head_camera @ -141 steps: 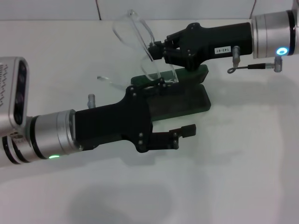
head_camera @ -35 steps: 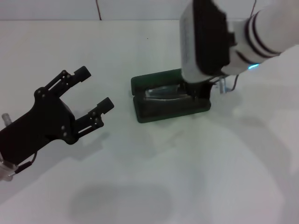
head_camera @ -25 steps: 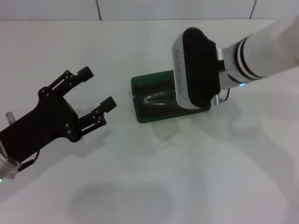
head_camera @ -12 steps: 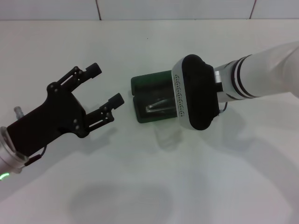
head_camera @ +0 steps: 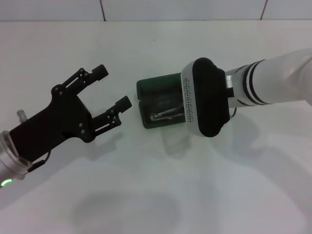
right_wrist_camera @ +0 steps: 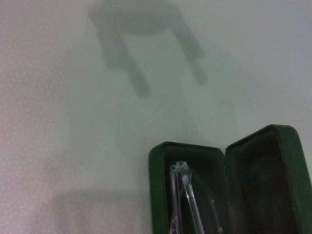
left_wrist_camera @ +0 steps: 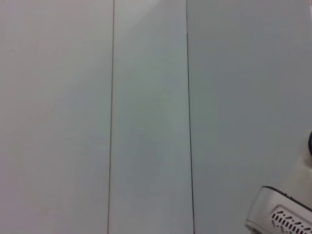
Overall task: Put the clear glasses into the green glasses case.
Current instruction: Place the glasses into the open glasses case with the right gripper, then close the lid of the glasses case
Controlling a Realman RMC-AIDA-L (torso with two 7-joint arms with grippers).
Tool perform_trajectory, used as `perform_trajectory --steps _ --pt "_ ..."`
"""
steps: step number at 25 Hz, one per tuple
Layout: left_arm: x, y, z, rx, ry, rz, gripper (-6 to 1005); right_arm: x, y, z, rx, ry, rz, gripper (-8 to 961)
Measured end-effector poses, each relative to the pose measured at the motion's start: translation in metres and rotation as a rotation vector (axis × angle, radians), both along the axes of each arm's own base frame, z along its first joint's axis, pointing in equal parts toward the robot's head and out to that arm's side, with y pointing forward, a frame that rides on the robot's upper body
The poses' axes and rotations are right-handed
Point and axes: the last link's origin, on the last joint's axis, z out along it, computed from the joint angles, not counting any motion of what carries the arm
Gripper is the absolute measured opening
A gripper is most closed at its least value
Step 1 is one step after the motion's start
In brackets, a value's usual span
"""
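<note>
Head view shows the green glasses case (head_camera: 161, 105) open on the white tabletop (head_camera: 156, 195), with the clear glasses (head_camera: 168, 112) lying inside its near half; the right wrist view confirms the thin clear frame (right_wrist_camera: 187, 204) resting in one dark compartment (right_wrist_camera: 187, 190), the other half (right_wrist_camera: 265, 185) bare. The glasses look light, slick and easily scratched or bent, so any further hold would best go on the stiffer bridge or frame edge rather than a thin arm. The case seems rigid; its lid edge is the natural place to push. The left end effector (head_camera: 112, 95) hovers left of the case, well apart from it, fingers spread and holding nothing. The right arm's wrist (head_camera: 204, 97) hangs over the case's right end; whether its end effector is spread or closed cannot be told.
</note>
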Motion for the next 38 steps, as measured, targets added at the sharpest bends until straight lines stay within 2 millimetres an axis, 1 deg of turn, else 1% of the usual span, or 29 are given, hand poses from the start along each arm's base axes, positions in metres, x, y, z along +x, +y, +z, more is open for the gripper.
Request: perform_trajectory --steps 3,9,13,15,18,21,23,24,25,27,30,32,33,34,36,38 --pt "0.000 0.000 0.000 0.000 0.001 0.000 838 -0.001 -0.004 0.002 -0.010 0.002 -0.009 381" --pt "-0.001 -0.001 0.000 -0.001 0.001 0.003 838 -0.008 -0.015 0.015 -0.035 0.039 -0.050 377" --pt "-0.001 -0.001 0.000 -0.002 0.002 0.003 838 -0.011 -0.019 0.030 -0.095 0.098 -0.122 375" --pt "-0.001 0.000 0.000 -0.001 0.001 0.002 839 -0.012 -0.016 0.045 -0.142 0.187 -0.174 374" --pt "0.000 0.001 0.000 0.002 -0.002 0.002 839 -0.008 -0.008 0.077 -0.206 0.403 -0.243 376" --pt "0.000 0.003 0.000 0.002 0.001 0.008 839 0.008 0.003 0.106 -0.227 0.637 -0.301 377" --pt "0.000 0.006 -0.001 0.000 0.004 0.020 839 0.027 0.010 0.122 -0.218 0.790 -0.352 378" --pt "0.000 0.010 -0.002 -0.003 0.007 0.035 839 0.034 0.012 0.128 -0.210 0.848 -0.366 378" --pt "0.001 0.014 -0.003 -0.007 0.010 0.051 839 0.049 0.016 0.136 -0.188 0.950 -0.403 379" --pt "0.003 0.028 -0.006 -0.018 0.018 0.098 839 0.072 0.018 0.146 -0.144 1.097 -0.454 379" --pt "0.006 0.057 -0.012 -0.047 0.031 0.203 839 0.097 0.016 0.149 -0.096 1.205 -0.516 381" --pt "0.011 0.077 -0.015 -0.065 0.046 0.264 839 0.108 0.015 0.150 -0.060 1.237 -0.538 381" --pt "0.015 0.092 -0.019 -0.083 0.058 0.309 839 0.112 0.013 0.151 -0.038 1.252 -0.541 382" --pt "0.019 0.102 -0.021 -0.094 0.067 0.341 839 0.116 0.011 0.151 -0.018 1.268 -0.541 382" --pt "0.026 0.122 -0.027 -0.115 0.091 0.405 839 0.122 0.010 0.152 0.022 1.298 -0.539 383" --pt "0.030 0.136 -0.032 -0.130 0.125 0.452 839 0.126 0.009 0.151 0.054 1.319 -0.540 384"
